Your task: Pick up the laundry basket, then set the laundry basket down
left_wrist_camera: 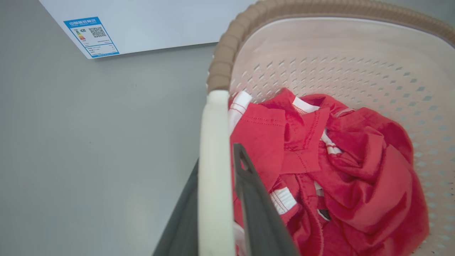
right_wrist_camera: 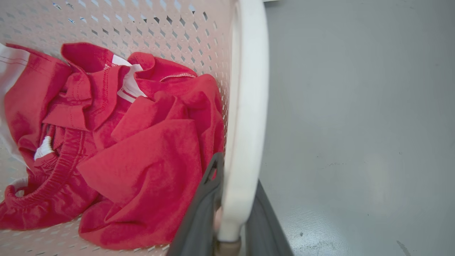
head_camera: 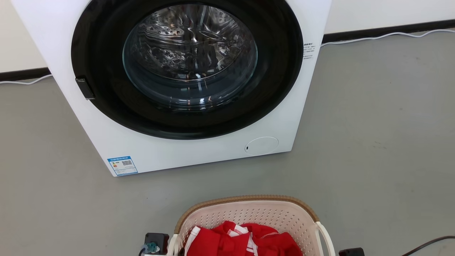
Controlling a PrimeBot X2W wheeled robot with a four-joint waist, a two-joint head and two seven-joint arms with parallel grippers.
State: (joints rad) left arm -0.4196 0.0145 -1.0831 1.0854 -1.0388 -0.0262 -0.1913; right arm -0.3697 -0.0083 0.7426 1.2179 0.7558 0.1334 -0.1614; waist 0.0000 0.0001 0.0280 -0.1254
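The laundry basket (head_camera: pixel 249 213) is cream with perforated walls and a brown woven-look rim, low in the middle of the head view, with crumpled red clothes (head_camera: pixel 245 241) inside. My left gripper (left_wrist_camera: pixel 217 156) is shut on its white left loop handle (left_wrist_camera: pixel 213 135), one dark finger on each side. In the same way, my right gripper (right_wrist_camera: pixel 236 170) is shut on the right handle (right_wrist_camera: pixel 249 89). Whether the basket's bottom touches the floor is hidden.
A white washing machine (head_camera: pixel 199 153) with a round black-framed glass door (head_camera: pixel 188 53), shut, stands on the grey floor just beyond the basket. A white cable (head_camera: pixel 391 35) runs along the back wall. A black cable (head_camera: pixel 430 243) lies at the lower right.
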